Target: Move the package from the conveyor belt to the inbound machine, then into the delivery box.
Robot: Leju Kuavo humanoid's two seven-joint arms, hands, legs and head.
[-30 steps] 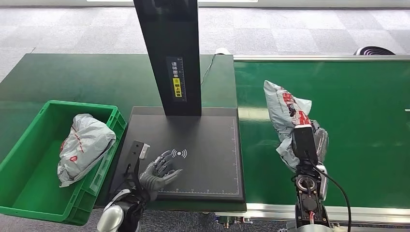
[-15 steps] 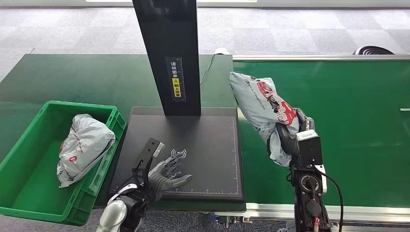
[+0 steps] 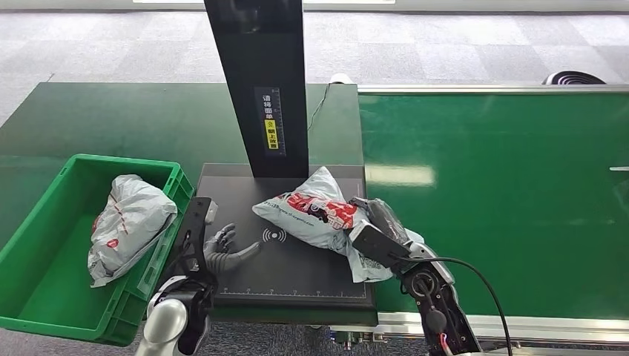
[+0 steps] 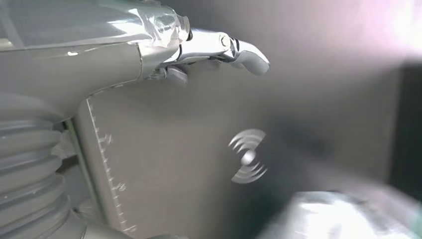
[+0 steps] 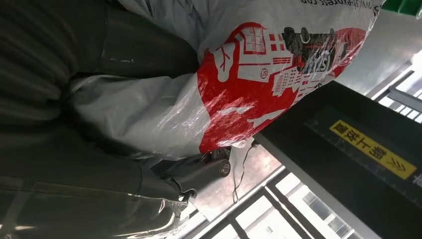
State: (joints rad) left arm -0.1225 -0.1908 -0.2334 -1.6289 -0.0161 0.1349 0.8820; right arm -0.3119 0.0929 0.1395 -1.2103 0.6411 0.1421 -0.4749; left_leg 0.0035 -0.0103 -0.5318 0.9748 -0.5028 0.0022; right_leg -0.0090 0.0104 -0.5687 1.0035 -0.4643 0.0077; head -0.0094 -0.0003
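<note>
Grey package (image 3: 319, 211) over scanner plate (image 3: 297, 274), probably resting; right hand (image 3: 386, 233) gripping

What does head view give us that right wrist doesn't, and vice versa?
Head only: the green delivery box with a grey package in it, the conveyor belt, the left hand over the scanner pad. Right wrist only: a close-up of the printing on the held package. Both: the right hand holding the red-and-grey package, the black column with its yellow label.
</note>
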